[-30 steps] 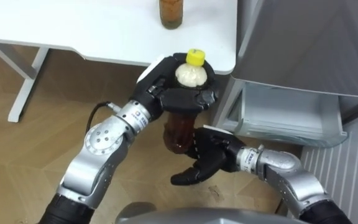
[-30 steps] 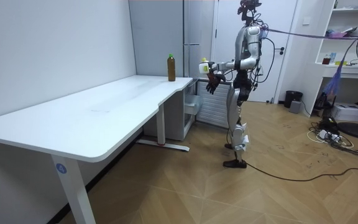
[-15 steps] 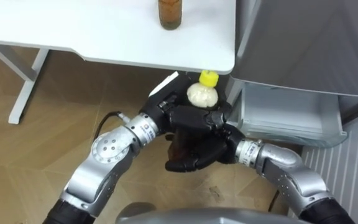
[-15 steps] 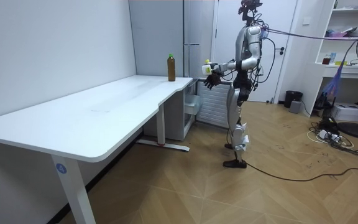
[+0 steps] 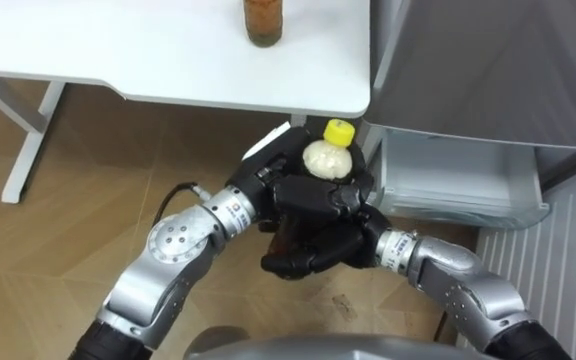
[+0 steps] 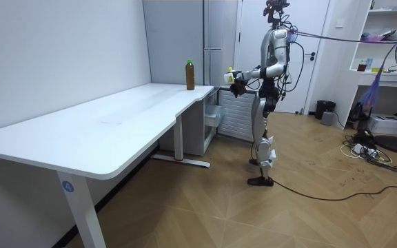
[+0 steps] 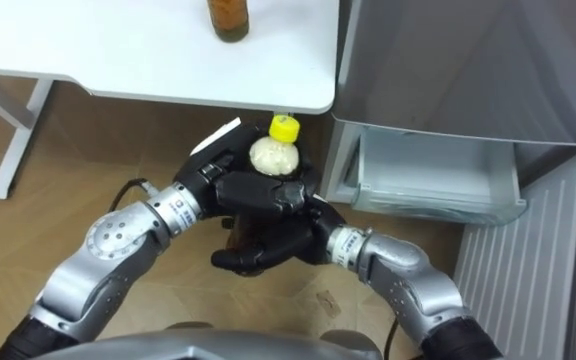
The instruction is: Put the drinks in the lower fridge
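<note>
While the left robot hand (image 5: 308, 193) clasps and the open right robot hand (image 5: 313, 252) closes around the bottle (image 5: 328, 158) near the counter's (image 5: 168, 60) right corner, it looks stiff, smooth, fairly heavy, best gripped mid-body.

No writing could be read anywhere. A round blue sticker (image 6: 66, 184) on the near leg of the tabletop (image 6: 102, 127) was too small to read.

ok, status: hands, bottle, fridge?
Holding yellow-capped bottle: left hand shut on it, right hand still open, closing around it. lower fridge drawer open beside it, nothing between. second bottle on table.
</note>
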